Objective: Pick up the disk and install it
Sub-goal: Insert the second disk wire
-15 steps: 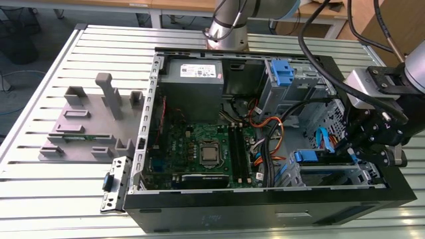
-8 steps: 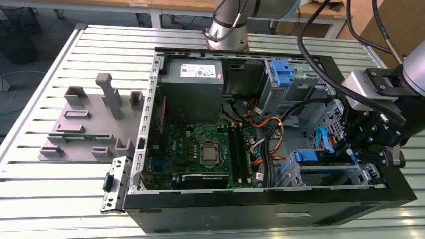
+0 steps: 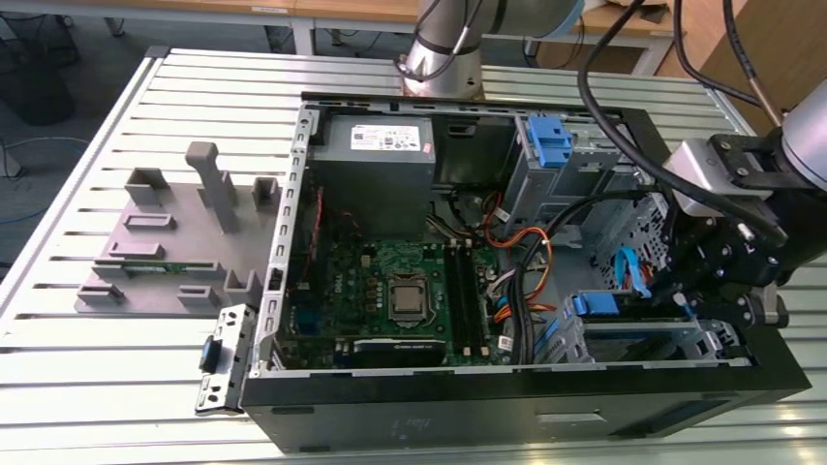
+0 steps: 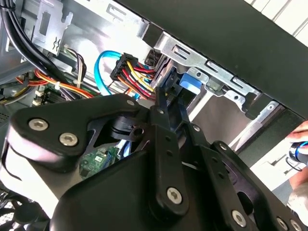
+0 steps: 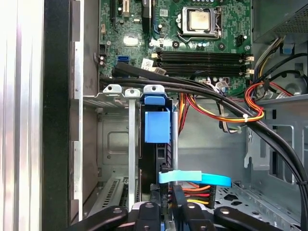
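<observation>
Disk (image 5: 157, 126) seated upright in drive cage (image 5: 107, 139)

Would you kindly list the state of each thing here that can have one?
Computer case: lying on its side, side panel off, inside exposed.
Disk: standing on edge in the drive cage, blue bracket around it.
Gripper: inside the case at the disk's end.
Processor socket: uncovered, no cooler on it.

The hand (image 4: 166, 103) is built of matte black linkage plates fastened by silver hex-socket screws. A silver-grey arm column (image 3: 440, 44) and a pale grey wrist block (image 3: 704, 174) are seen, trailed by black cables (image 3: 607, 58).
</observation>
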`<action>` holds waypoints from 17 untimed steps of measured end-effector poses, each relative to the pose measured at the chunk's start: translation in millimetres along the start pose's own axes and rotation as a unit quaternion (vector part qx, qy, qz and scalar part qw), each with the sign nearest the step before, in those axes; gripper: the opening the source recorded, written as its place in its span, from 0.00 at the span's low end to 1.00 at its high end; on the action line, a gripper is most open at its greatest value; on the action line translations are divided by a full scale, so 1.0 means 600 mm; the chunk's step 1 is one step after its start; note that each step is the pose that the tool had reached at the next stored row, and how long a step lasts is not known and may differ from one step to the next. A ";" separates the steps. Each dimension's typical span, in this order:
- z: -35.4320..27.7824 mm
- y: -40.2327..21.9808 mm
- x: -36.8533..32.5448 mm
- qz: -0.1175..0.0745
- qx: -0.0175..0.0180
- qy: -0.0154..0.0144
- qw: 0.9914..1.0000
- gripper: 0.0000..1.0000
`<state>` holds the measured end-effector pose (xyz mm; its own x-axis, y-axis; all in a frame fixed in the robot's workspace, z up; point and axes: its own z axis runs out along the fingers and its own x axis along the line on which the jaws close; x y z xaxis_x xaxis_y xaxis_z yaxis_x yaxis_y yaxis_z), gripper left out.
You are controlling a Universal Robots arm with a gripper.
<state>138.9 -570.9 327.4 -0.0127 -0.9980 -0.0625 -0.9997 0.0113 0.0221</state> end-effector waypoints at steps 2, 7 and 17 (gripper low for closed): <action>-0.003 0.000 0.000 0.000 0.000 0.000 1.000 0.24; -0.028 0.001 -0.002 0.000 0.000 0.000 1.000 0.24; -0.042 0.001 -0.003 0.000 0.000 0.000 1.000 0.24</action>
<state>138.9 -570.9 352.4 -0.0127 -0.9980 -0.0625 -0.9997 0.0113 0.0221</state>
